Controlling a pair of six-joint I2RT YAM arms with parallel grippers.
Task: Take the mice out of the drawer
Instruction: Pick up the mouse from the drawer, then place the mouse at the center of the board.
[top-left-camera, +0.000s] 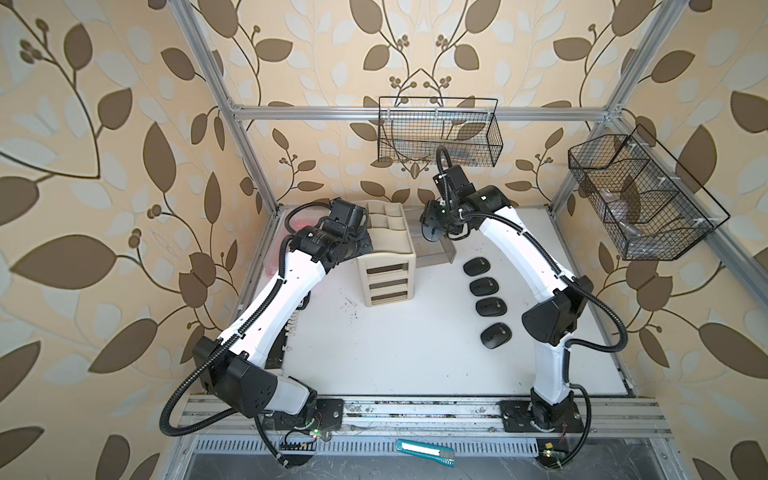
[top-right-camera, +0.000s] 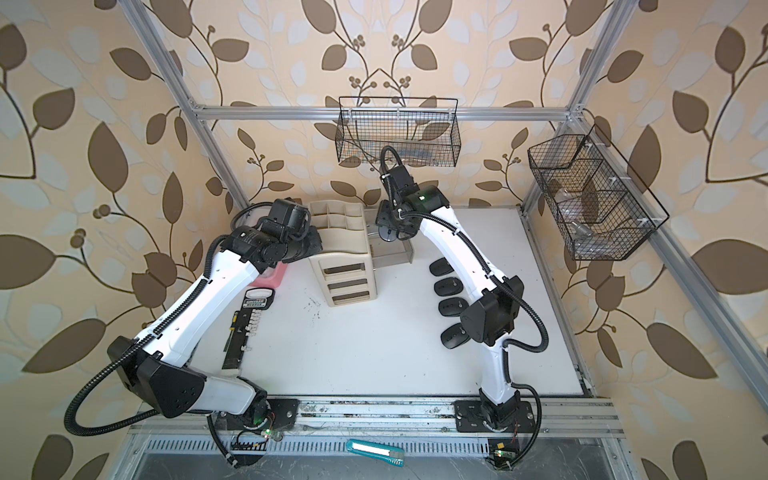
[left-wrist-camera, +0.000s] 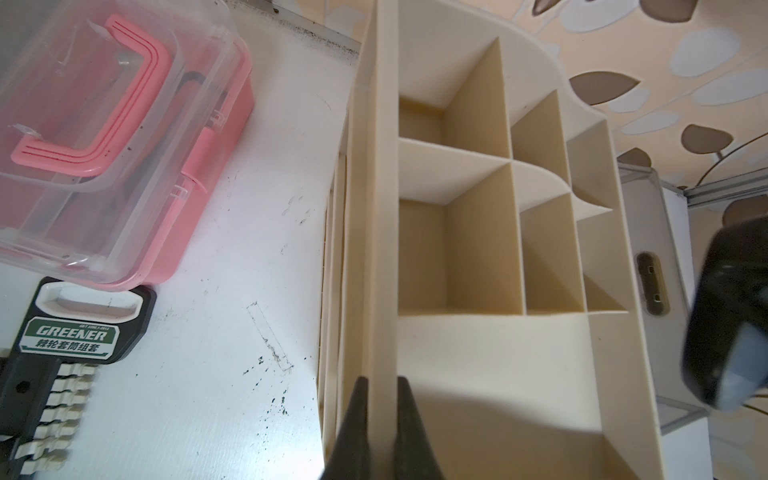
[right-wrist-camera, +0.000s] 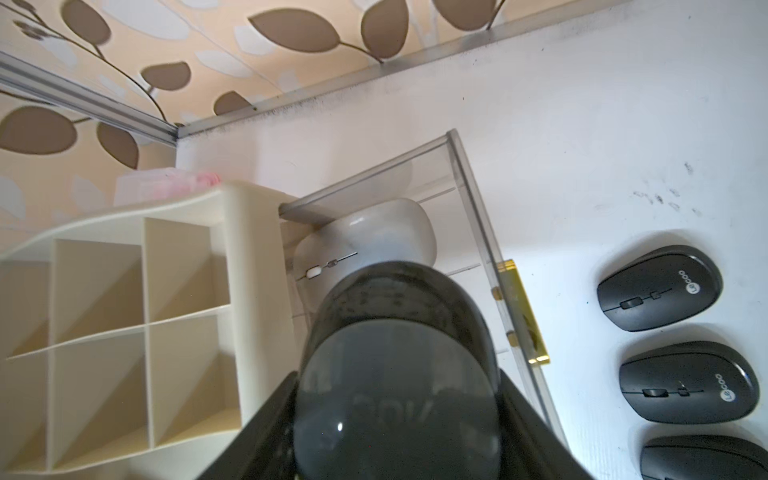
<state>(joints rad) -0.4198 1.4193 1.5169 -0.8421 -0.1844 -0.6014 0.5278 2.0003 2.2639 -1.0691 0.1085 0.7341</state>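
The organiser (top-left-camera: 384, 249) stands pinned, left gripper (left-wrist-camera: 381, 380) pinching its wall; the drawer (right-wrist-camera: 478, 216) is open; four black mice (top-left-camera: 484, 286) lie on the table (top-left-camera: 395, 353); right gripper (right-wrist-camera: 397, 386) clamps the grey mouse (right-wrist-camera: 395, 316) above the drawer; silver mouse (right-wrist-camera: 374, 232) waits inside, last to go.

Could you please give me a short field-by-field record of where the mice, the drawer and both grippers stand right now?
left gripper: shut on a wall of the beige organiser
right gripper: shut on the dark grey mouse, over the drawer
drawer: clear, pulled out at the organiser's side
silver mouse: lying in the drawer
black mice: four in a row on the table, beside the drawer
left to do: set down the held mouse, take out the silver one
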